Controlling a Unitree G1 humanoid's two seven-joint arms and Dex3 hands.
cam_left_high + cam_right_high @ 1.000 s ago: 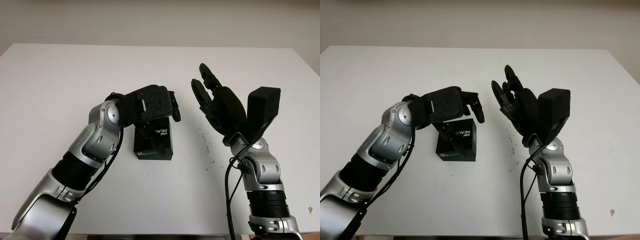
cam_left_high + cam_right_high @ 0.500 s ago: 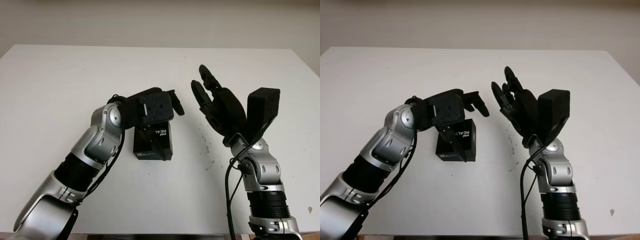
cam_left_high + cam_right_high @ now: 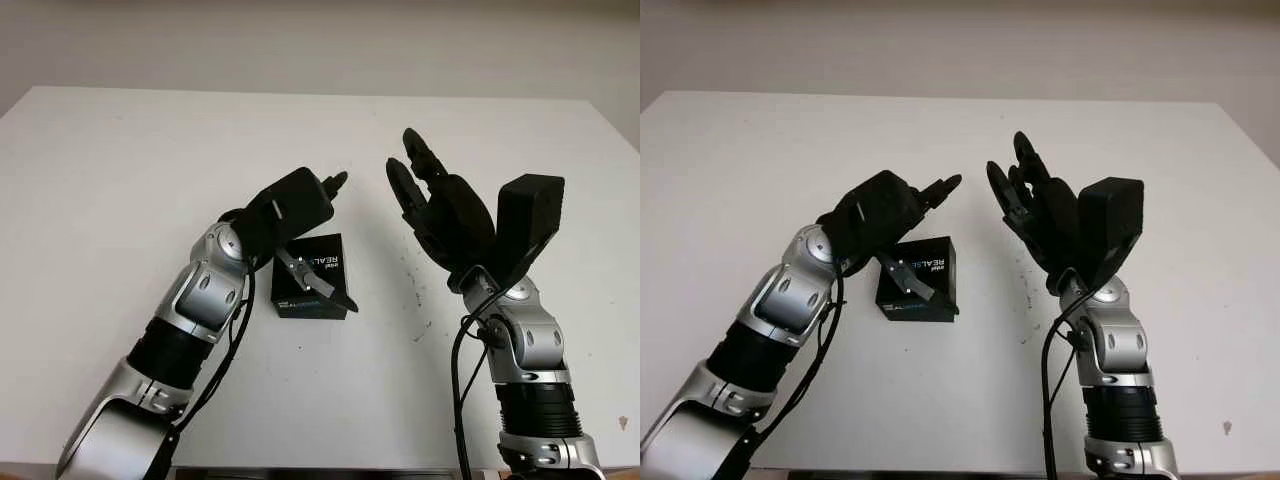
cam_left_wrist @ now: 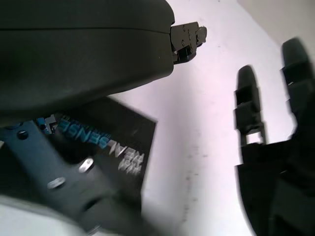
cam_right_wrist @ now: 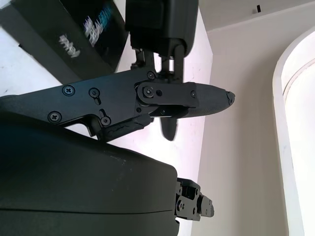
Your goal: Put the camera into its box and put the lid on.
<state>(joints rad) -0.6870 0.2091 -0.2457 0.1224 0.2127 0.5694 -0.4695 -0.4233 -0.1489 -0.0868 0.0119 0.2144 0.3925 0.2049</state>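
Observation:
The black camera box (image 3: 312, 280) lies on the white table (image 3: 120, 160), closed, its lid with the REALSENSE lettering facing up. My left hand (image 3: 300, 208) hovers just above the box's far left corner, open and holding nothing. One of its fingers (image 3: 318, 284) reaches down across the lid, while the others point away toward the right. My right hand (image 3: 440, 215) is raised to the right of the box, open, palm turned toward it and well apart from it. The box lid (image 4: 123, 142) also appears under my left hand in the left wrist view.
Small dark specks (image 3: 412, 290) mark the table between the box and my right arm. The table's far edge (image 3: 300, 93) meets a pale wall.
My left hand has rolled and shifted off the box top, uncovering the lid; its fingers now point up and away. The right hand has barely moved.

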